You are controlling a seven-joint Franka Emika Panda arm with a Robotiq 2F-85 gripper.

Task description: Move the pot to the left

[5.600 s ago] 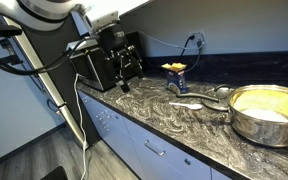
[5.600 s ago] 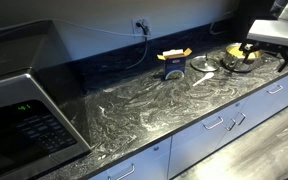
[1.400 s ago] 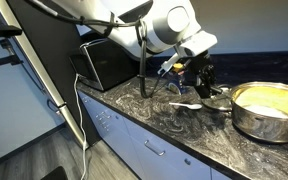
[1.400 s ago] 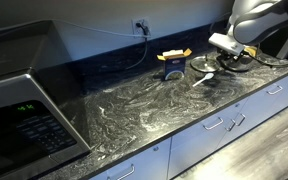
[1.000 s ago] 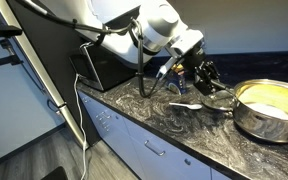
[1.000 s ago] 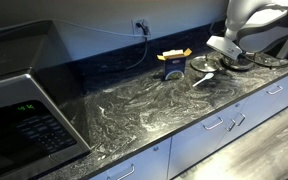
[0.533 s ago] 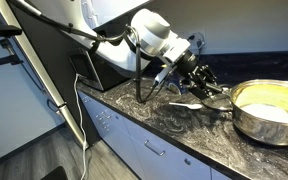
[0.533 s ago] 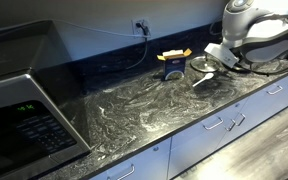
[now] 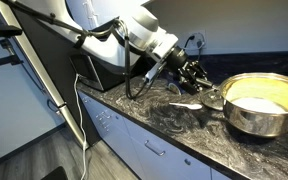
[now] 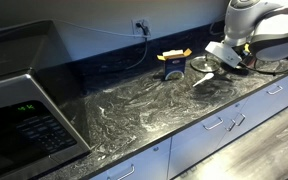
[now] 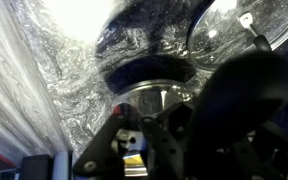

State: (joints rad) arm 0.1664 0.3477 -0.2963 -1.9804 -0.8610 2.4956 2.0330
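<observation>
The pot (image 9: pixel 264 112), shiny steel with a cream inside, stands at the right end of the marbled counter (image 9: pixel 164 125). My gripper (image 9: pixel 212 88) reaches in from the left and is shut on the pot's long handle. In the wrist view the pot's steel wall (image 11: pixel 149 88) fills the middle just ahead of my dark fingers (image 11: pixel 124 140), with my gripper (image 11: pixel 154 118) close against it. In an exterior view my gripper (image 10: pixel 227 60) sits low under the white arm, which hides most of the pot.
A glass lid (image 10: pixel 202 64) (image 11: pixel 246 30) and a white spoon (image 10: pixel 206 77) (image 9: pixel 187 104) lie beside the pot. A yellow-and-blue box (image 10: pixel 172 62) stands at the back wall. A microwave (image 10: pixel 24 110) occupies one counter end.
The arm has reached out to the pot in one exterior view, and the pot has shifted left and slightly up with the gripper. Lid, spoon and box have not moved.
</observation>
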